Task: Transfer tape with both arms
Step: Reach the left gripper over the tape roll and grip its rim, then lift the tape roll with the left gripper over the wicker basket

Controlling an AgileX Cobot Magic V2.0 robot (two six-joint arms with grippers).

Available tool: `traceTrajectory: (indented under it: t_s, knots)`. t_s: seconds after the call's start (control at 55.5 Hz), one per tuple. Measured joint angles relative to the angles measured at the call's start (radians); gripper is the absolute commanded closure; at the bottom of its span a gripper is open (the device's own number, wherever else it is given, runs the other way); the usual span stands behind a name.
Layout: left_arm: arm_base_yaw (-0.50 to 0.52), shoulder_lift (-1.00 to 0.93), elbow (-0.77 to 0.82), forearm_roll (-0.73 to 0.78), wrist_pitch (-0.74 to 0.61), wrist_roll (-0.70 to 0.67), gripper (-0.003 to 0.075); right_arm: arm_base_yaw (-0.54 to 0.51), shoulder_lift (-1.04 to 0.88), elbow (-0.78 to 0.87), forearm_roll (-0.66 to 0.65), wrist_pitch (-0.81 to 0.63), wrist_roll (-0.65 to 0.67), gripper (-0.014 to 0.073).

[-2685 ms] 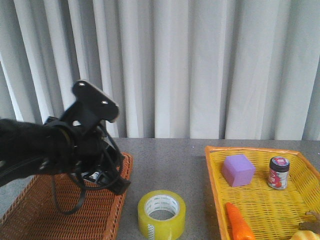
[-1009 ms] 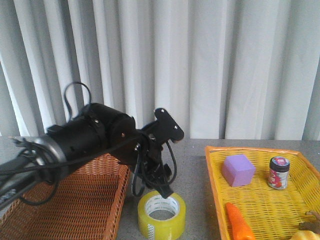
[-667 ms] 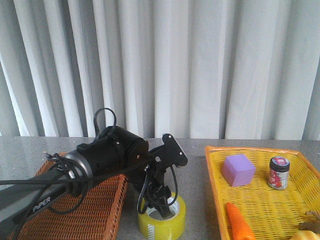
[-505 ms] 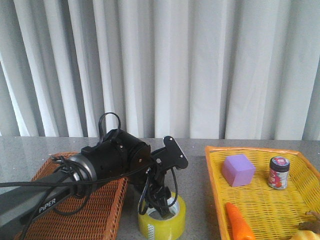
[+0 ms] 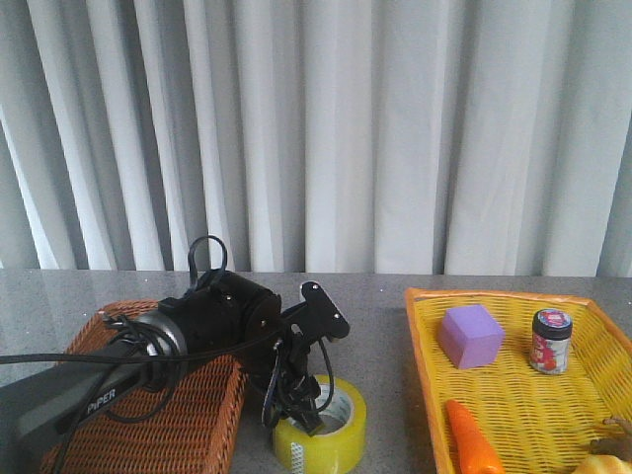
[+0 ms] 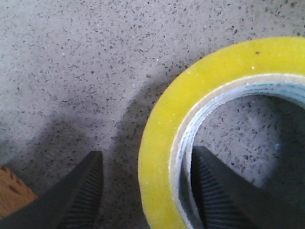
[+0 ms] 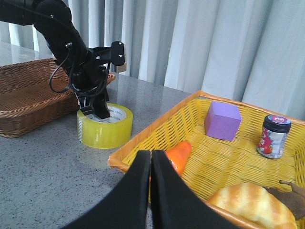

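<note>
The tape (image 5: 334, 441), a yellow roll with a white core, lies flat on the grey table between the two baskets. My left gripper (image 5: 297, 412) is down on it and open. In the left wrist view the gripper (image 6: 147, 155) straddles the left wall of the tape (image 6: 164, 143), with one finger inside the core and one outside on the table. A gap shows between the outer finger and the wall. My right gripper (image 7: 151, 155) is shut and empty, near the front corner of the yellow basket. From there the tape (image 7: 104, 130) and the left gripper (image 7: 95, 109) show to its left.
A brown wicker basket (image 5: 148, 415) stands left of the tape, under the left arm. A yellow basket (image 5: 420, 341) on the right holds a purple cube (image 5: 471, 336), a small jar (image 5: 551, 341), a carrot (image 5: 472, 446) and bread (image 7: 248, 202). A white curtain hangs behind.
The left arm has swung right from over the brown basket and come down onto the tape, putting one finger into its core. The tape has not moved.
</note>
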Motion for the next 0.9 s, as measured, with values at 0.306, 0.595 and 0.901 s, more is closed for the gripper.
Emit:
traceTrajectory:
  t_s: [0.306, 0.595, 0.901]
  knots:
    - [0.001, 0.0, 0.0, -0.04, -0.001, -0.001, 0.0507, 0.0, 0.0, 0.0, 0.0, 0.0, 0.0, 0.0601]
    - [0.004, 0.0, 0.0, -0.099, -0.002, -0.001, 0.0724, 0.0, 0.0, 0.0, 0.0, 0.0, 0.0, 0.0601]
    - [0.009, -0.002, 0.0, -0.187, -0.001, 0.001, 0.0727, 0.0, 0.0, 0.0, 0.0, 0.0, 0.0, 0.0601]
